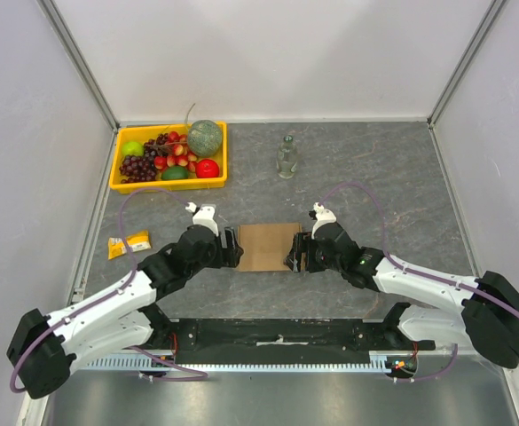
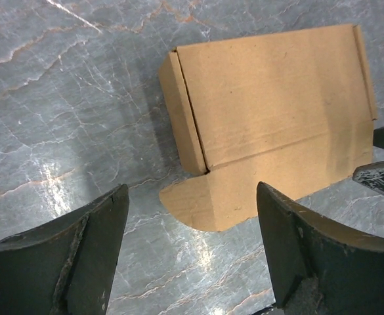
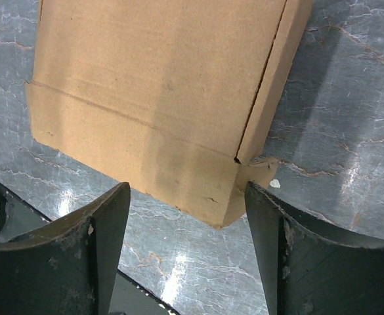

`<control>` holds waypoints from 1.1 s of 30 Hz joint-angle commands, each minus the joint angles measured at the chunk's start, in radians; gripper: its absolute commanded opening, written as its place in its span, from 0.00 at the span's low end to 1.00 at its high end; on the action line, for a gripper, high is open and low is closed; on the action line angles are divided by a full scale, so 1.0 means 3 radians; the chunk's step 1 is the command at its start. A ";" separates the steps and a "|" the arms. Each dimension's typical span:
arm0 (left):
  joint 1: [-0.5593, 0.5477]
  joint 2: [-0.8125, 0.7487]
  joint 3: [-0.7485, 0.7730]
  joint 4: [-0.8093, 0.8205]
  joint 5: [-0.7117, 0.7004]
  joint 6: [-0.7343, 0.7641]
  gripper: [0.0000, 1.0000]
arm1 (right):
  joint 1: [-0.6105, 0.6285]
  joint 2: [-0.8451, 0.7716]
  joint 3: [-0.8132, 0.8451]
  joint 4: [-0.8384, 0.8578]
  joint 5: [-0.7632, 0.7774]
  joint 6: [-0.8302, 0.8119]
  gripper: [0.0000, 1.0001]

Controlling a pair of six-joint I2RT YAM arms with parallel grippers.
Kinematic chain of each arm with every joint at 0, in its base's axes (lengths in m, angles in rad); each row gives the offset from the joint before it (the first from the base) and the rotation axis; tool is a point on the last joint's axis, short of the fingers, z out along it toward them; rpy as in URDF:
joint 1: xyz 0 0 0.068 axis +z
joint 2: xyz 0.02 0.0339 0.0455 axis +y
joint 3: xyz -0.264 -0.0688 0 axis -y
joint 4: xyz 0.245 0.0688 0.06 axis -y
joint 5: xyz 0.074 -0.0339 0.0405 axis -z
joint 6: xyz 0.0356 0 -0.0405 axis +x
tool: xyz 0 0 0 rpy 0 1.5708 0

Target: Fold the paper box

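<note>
Between my two wide-open, empty grippers: left gripper [image 1: 232, 247] just beside the paper box [image 1: 268, 247], right gripper [image 1: 295, 255] at its opposite end. Box flat, long axis arm-to-arm; rounded flap [image 2: 211, 205] sticks out toward left.

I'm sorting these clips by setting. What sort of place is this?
Probably a robot lab test booth: plain white panel walls enclose a marble-look table, with a paper box and a yellow fruit tray laid out as props.

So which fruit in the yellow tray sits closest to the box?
The round red fruit in the tray's near right corner; the melon, grapes and green apple all lie farther from the paper box.
</note>
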 commanded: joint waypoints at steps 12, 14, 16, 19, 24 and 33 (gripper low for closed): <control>-0.0202 0.0466 0.0003 0.0420 0.0160 -0.0278 0.78 | 0.0004 -0.0040 -0.0001 0.0011 0.0060 0.0018 0.78; -0.0197 0.0527 -0.0013 0.0507 0.0191 -0.0278 0.76 | 0.0004 -0.0050 -0.0006 0.0011 0.0060 0.0013 0.78; -0.0207 0.0609 -0.0013 0.0568 0.0211 -0.0278 0.74 | 0.0009 -0.0056 -0.0006 0.0011 0.0060 0.0019 0.78; -0.0207 0.0711 -0.0002 0.0625 0.0257 -0.0273 0.72 | 0.0004 -0.0066 -0.0011 0.0001 0.0060 0.0019 0.78; -0.0223 0.0778 -0.0018 0.0666 0.0308 -0.0278 0.70 | 0.0004 -0.0071 -0.0006 0.0001 0.0060 0.0013 0.78; -0.0228 0.0829 -0.0048 0.0737 0.0441 -0.0345 0.67 | 0.0004 -0.0071 -0.0001 0.0016 0.0014 0.0024 0.77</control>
